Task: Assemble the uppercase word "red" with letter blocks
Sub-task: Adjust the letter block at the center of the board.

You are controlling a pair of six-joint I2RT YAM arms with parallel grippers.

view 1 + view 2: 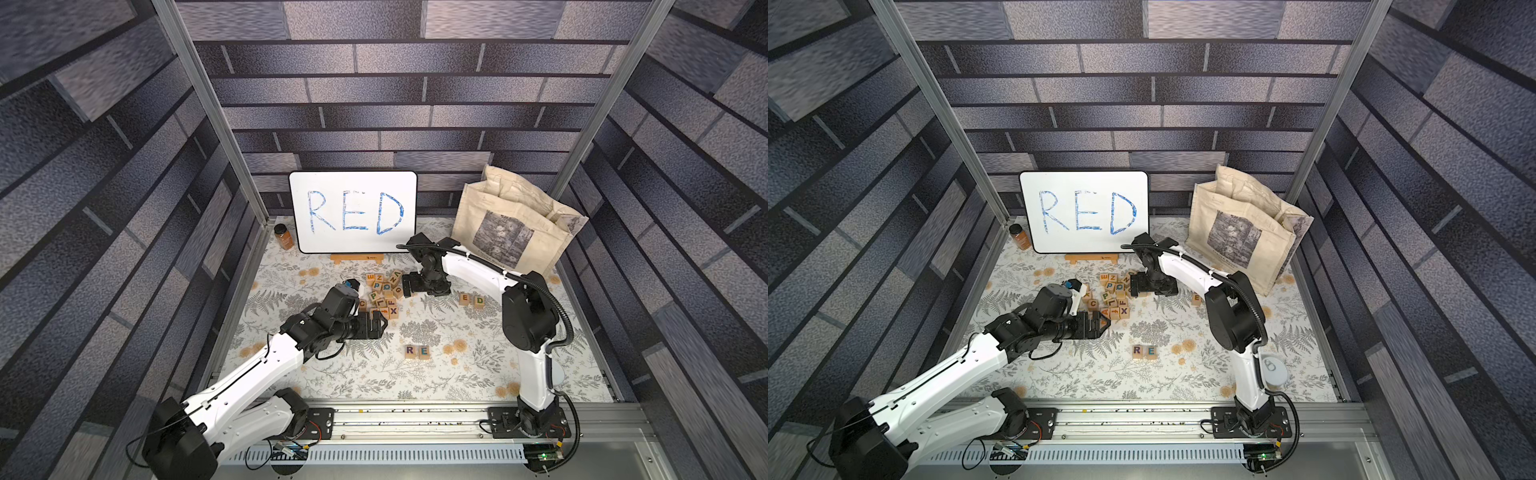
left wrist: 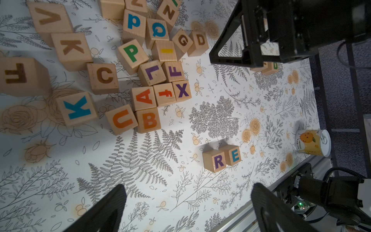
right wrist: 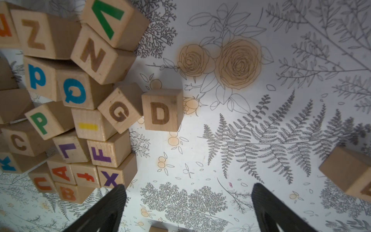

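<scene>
The purple R block [image 1: 410, 351] and the teal E block [image 1: 423, 352] stand side by side at the front middle of the mat, touching; the left wrist view shows the R [image 2: 214, 160] and E [image 2: 232, 155] too. A D block [image 3: 162, 112] with a brownish-orange letter sits at the pile's edge beside a G, also seen from the left wrist [image 2: 199, 40]. My right gripper [image 3: 188, 186] is open and empty, a little short of that D. My left gripper [image 2: 187, 186] hangs open and empty at the pile's near side [image 1: 380, 322].
A pile of other letter blocks [image 1: 382, 295] lies mid-mat. An orange-E cube [image 1: 464, 298] and a green-D cube [image 1: 479, 301] sit to its right. At the back stand a white board [image 1: 353, 212], a tote bag [image 1: 515, 224] and a jar [image 1: 284, 237]. A can [image 2: 313, 144] stands front right.
</scene>
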